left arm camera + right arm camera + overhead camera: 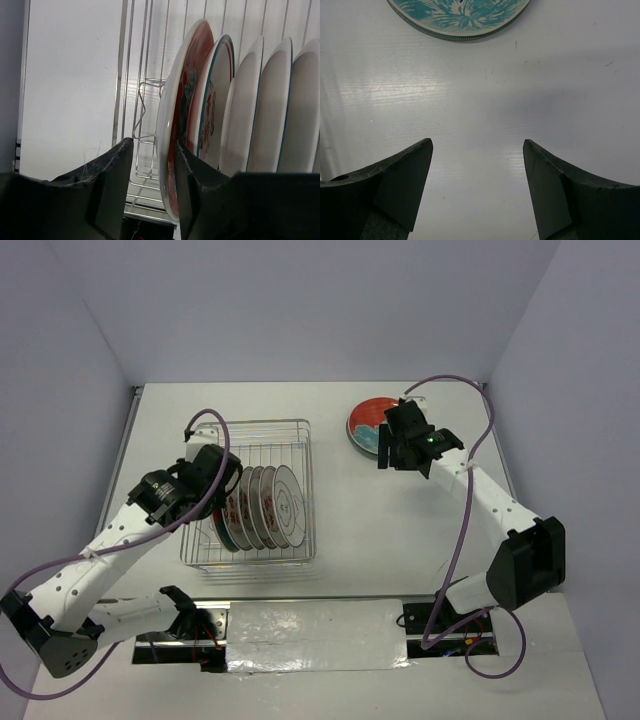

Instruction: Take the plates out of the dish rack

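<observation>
The dish rack (300,426) stands left of centre, with several plates (268,505) upright in a row. My left gripper (222,480) is closing over the row's left end. In the left wrist view its fingers (154,145) straddle the rim of the red patterned plate (187,85); the right finger touches it and the left finger stands apart. A teal-rimmed plate (215,100) and white plates (270,110) follow. One red and teal plate (364,424) lies flat on the table at the back right. My right gripper (385,447) is open and empty beside it, above bare table (477,145), with the plate's edge (460,15) at the top.
The rack's wire wall and dividers (145,100) lie just left of the red plate. The table's left edge (128,440) runs close to the rack. Grey walls enclose the table at the back and sides. The arm bases and cables sit at the near edge.
</observation>
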Available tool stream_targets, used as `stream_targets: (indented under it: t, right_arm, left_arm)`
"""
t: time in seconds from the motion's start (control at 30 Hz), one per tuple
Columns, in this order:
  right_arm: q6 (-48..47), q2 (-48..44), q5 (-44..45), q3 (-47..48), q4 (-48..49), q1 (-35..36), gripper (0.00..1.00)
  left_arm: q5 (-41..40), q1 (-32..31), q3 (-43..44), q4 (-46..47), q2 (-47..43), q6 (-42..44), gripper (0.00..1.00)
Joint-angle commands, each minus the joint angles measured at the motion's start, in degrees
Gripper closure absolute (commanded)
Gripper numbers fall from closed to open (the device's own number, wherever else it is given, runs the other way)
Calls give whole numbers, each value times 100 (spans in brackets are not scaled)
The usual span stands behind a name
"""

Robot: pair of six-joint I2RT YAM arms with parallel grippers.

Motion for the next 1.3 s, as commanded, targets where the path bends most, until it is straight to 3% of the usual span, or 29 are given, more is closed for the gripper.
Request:
stream_targets:
  t: [0.0,0.2,0.4,0.57,0.83,1.1,1.27]
  right_arm:
    - [-13,57,39,-61,161,99,20]
    - [13,145,74,-96,153,152,20]
    - [22,154,127,-26,100,196,20]
    - [66,136,109,-26,100,213,20]
    - [40,127,144,71,12,222,20]
    - [-40,110,197,326,-102,214,20]
    - [-22,-284,-30,379,125,214,20]
  left_arm:
    - [-221,-14,-142,280,53,95,50]
    - [-213,-23,-415,448,220,34,58]
    - [-257,-14,-371,457,203,52,80]
    - [-432,-14,146,281,273,200,100]
    - [-968,-14,1789,-755,887,500,100]
    - [-2197,-14,3152,-1775,1423,209,100]
    - [-2708,-14,4267,-1286,1740,700,100]
